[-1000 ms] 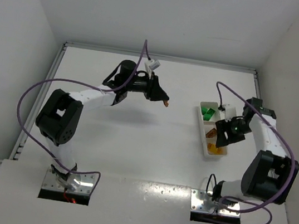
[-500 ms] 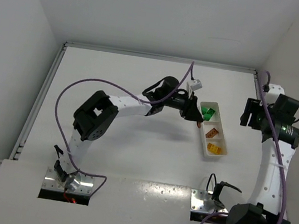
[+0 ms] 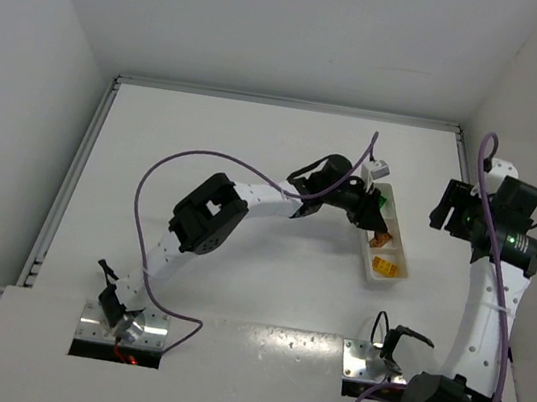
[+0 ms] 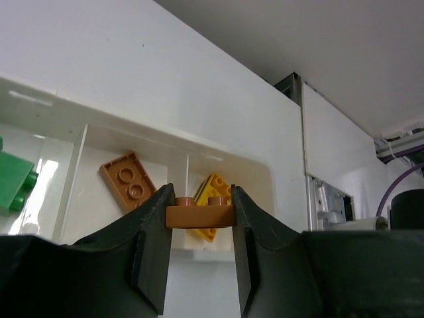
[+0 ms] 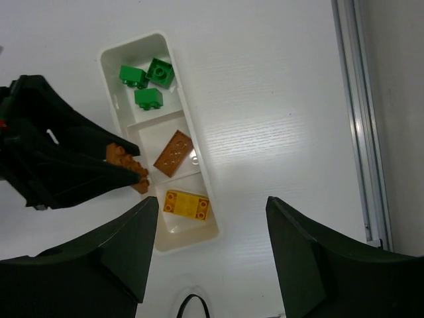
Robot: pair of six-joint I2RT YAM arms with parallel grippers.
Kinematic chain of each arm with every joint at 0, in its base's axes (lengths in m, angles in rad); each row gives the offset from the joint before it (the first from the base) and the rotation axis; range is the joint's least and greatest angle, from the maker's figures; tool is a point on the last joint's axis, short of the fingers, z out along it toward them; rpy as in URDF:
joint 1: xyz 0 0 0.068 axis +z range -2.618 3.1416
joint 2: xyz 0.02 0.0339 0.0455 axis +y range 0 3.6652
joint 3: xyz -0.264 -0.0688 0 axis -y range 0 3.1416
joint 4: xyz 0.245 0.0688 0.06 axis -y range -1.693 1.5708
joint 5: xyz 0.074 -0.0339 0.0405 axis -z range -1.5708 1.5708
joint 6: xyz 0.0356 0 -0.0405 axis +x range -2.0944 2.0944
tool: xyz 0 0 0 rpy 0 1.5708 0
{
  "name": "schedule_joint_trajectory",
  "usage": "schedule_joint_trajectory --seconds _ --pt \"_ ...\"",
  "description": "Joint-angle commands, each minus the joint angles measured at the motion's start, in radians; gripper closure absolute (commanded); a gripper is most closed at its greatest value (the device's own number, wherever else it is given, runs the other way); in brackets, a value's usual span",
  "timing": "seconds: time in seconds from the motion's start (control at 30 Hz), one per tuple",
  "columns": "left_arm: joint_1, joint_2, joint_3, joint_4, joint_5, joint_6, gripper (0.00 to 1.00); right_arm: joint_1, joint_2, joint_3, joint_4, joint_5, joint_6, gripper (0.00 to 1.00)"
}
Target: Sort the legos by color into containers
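Note:
The white tray (image 3: 394, 252) lies at the right of the table, split into three sections. In the right wrist view its wall (image 5: 192, 142) encloses three green bricks (image 5: 147, 83) in the far section, an orange-brown brick (image 5: 173, 153) in the middle one and a yellow brick (image 5: 187, 205) in the near one. My left gripper (image 4: 200, 218) is shut on an orange-brown brick (image 4: 199, 212) and holds it over the tray's left side, near the middle section; it also shows in the right wrist view (image 5: 127, 167). My right gripper (image 5: 211, 228) is open and empty, high above the table, to the right of the tray.
A raised metal rail (image 5: 358, 119) runs along the table's right edge. White walls close in the back and sides. The left arm (image 3: 249, 198) stretches across the table's middle to the tray.
My left gripper has carried the orange-brown brick rightward from the table's middle to over the tray. My right arm has lifted away from the tray and up to the right.

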Motion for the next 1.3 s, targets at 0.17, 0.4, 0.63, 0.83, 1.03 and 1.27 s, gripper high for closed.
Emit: schedule_joint_trajectory --seconds 0.17,0.4,0.63,0.83,1.03,1.27 --pt "-0.018 0.114 0.187 -0.004 -0.020 -0.006 0.85 -0.006 -0.045 0.000 -0.036 -0.044 0.007 0.33" --pt "-0.018 0.154 0.209 -0.033 -0.029 0.014 0.55 -0.006 -0.045 0.000 -0.046 -0.065 -0.002 0.33" --pt "-0.018 0.154 0.240 -0.036 -0.040 0.040 0.28 -0.006 -0.025 -0.009 -0.026 -0.124 -0.011 0.33" --pt "0.013 -0.018 0.191 0.019 -0.009 -0.017 0.24 0.009 -0.034 -0.020 0.046 -0.256 -0.020 0.33" --pt "0.141 -0.249 0.068 -0.153 -0.075 0.007 0.21 0.051 0.067 -0.011 0.215 -0.450 0.092 0.33" --pt "0.375 -0.574 -0.272 -0.361 -0.176 0.149 0.00 0.352 0.255 -0.001 0.424 -0.454 0.164 0.21"
